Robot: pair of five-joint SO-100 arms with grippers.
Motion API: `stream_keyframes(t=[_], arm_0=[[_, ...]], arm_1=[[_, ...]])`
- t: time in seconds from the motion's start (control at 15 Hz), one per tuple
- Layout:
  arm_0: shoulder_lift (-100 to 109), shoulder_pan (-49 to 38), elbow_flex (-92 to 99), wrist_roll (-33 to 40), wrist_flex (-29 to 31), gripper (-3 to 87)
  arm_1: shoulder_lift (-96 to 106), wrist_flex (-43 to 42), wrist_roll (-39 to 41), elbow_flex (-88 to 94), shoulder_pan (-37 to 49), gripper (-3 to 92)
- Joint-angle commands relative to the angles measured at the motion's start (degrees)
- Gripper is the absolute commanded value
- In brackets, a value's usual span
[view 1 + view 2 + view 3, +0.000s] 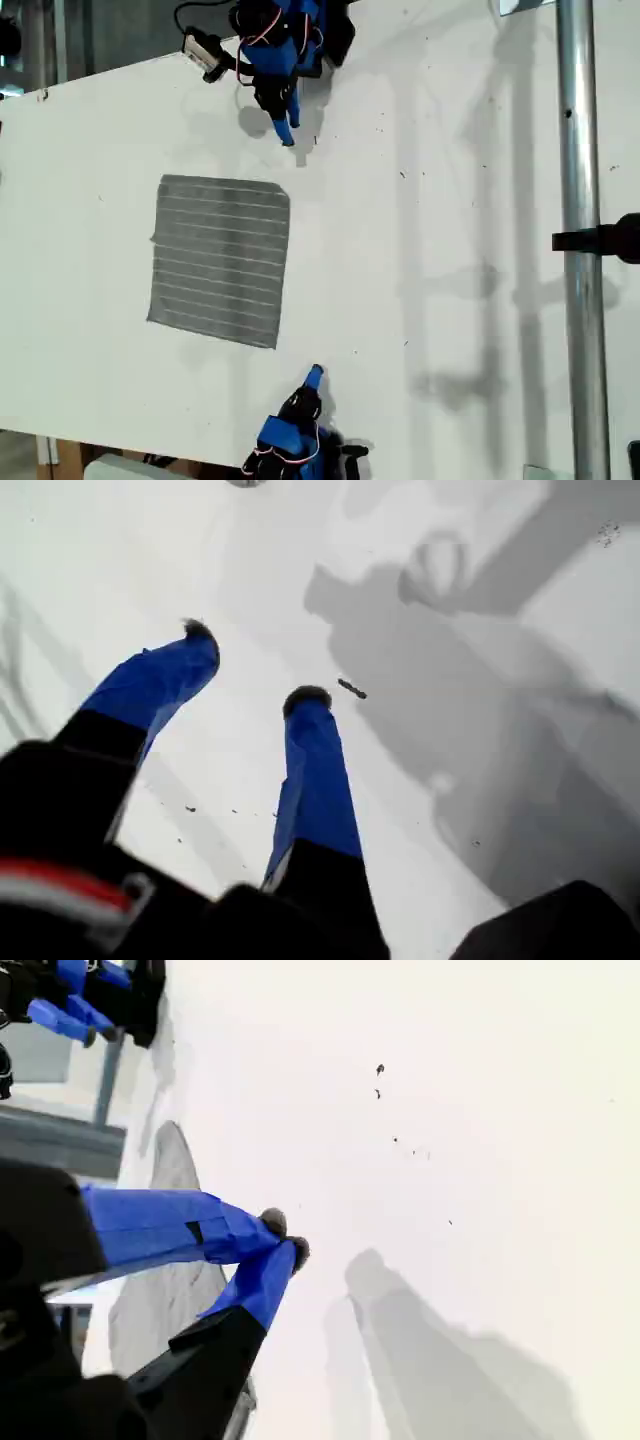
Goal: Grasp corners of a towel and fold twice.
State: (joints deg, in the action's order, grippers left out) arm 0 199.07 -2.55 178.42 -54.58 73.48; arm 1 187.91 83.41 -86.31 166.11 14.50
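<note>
My first gripper (250,670) has its jaws spread apart over bare white table (480,600), holding nothing. My second gripper (285,1240) has its tips pressed together, empty, with the towel (165,1290) lying just beside it.

In the exterior view one arm (275,60) sits at the top edge and another arm (295,425) at the bottom edge; I cannot tell from the wrist views which is which.

I can read no writing or labels anywhere. The towel (220,260) lies flat and unfolded between the arms, towards the exterior view's left, its pale stripes running across that view, its slightly longer side running top to bottom. A metal pole (582,240) stands at the exterior view's right.
</note>
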Motion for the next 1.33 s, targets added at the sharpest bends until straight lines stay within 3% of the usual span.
stream_keyframes(t=[0.0,1.0,1.27], arm_0=[[0.00,-8.70,0.35,-25.22,0.35,-2.5],[0.00,-8.70,0.35,-25.22,0.35,-2.5],[0.00,-8.96,0.35,-25.58,0.35,-2.5]], arm_1=[[0.26,0.44,1.67,-0.70,2.29,-0.3],[0.26,0.44,1.67,-0.62,1.93,-0.3],[-9.23,-3.43,7.47,-10.28,-0.18,-0.3]])
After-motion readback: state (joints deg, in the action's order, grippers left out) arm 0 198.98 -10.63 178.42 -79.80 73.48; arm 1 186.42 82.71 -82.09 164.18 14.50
